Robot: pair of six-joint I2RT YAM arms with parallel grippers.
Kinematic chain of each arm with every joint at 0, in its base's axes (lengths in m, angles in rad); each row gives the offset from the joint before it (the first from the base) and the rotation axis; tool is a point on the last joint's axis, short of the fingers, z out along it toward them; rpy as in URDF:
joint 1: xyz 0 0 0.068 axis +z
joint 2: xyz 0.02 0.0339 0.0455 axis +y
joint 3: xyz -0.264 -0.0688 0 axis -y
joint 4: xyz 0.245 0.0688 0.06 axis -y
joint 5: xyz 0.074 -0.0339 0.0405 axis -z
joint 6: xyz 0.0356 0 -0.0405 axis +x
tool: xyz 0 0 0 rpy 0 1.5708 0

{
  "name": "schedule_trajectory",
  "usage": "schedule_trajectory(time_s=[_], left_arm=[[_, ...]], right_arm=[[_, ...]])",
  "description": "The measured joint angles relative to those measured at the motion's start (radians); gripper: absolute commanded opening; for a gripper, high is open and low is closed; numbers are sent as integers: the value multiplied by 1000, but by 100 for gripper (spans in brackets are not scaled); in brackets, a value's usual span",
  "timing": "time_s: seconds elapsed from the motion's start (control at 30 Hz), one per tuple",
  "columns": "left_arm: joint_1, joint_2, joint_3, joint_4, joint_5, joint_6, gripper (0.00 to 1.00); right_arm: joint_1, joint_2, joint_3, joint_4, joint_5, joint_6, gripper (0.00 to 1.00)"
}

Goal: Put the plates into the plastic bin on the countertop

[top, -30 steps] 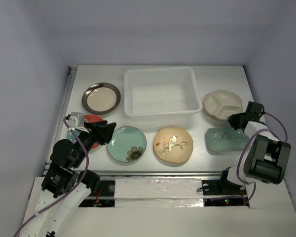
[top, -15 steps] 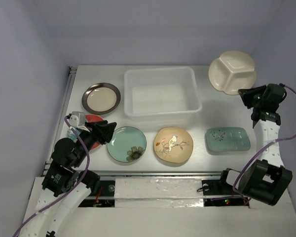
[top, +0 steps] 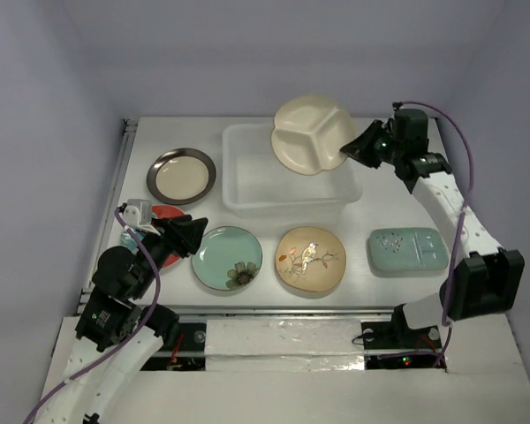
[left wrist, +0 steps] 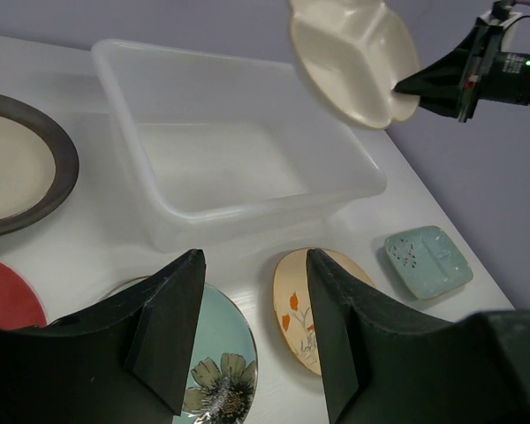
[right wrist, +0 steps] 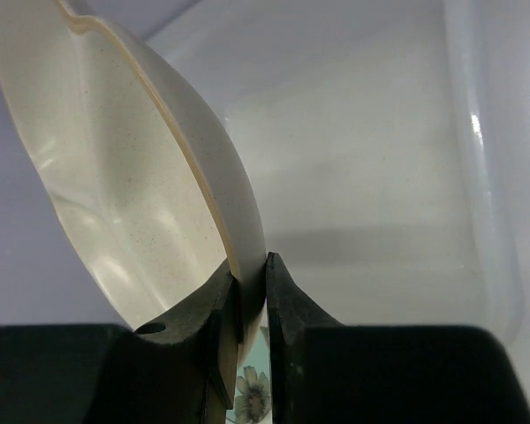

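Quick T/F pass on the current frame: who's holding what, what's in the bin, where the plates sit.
1. The right gripper clamps the cream divided plate by its rim. True.
2. A plate lies inside the plastic bin. False: none lies in it; the divided plate hangs above it.
3. The left gripper is shut on a plate. False: it is open, holding nothing.
4. The pale green plate lies on the countertop, right of the bird plate. True.
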Motion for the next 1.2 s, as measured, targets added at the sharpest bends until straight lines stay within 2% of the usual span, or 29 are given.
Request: schedule_trajectory(time_s=[0.2, 0.5, 0.87, 0.9, 0.93, 1.0, 1.03, 1.1, 1.13, 1.2], left_arm=[[3, 5, 0, 0, -8, -4, 46], [3, 28, 0, 0, -11, -7, 46], [15, 34, 0, 0, -10, -7, 46], [16, 34, 0, 0, -10, -7, 46], [17, 35, 0, 0, -10, -7, 46], [21, 35, 0, 0, -10, -7, 46], [21, 35, 0, 0, -10, -7, 46], [21, 35, 0, 0, -10, -7, 46], [22, 36, 0, 0, -10, -7, 46], [22, 37, 0, 0, -10, -7, 46]], right_arm=[[91, 216, 123, -76, 54, -50, 0], [148, 515, 295, -177, 102, -92, 0], [165, 713, 429, -218, 110, -106, 1], [165, 723, 432, -218, 115, -107, 5], [165, 727, 433, -219, 121, -106, 16], [164, 736, 433, -225, 125, -104, 27], [164, 737, 433, -224, 126, -100, 36], [165, 735, 441, -217, 126, -97, 44], [165, 732, 446, -215, 127, -97, 51], [165, 721, 452, -211, 134, -99, 58]])
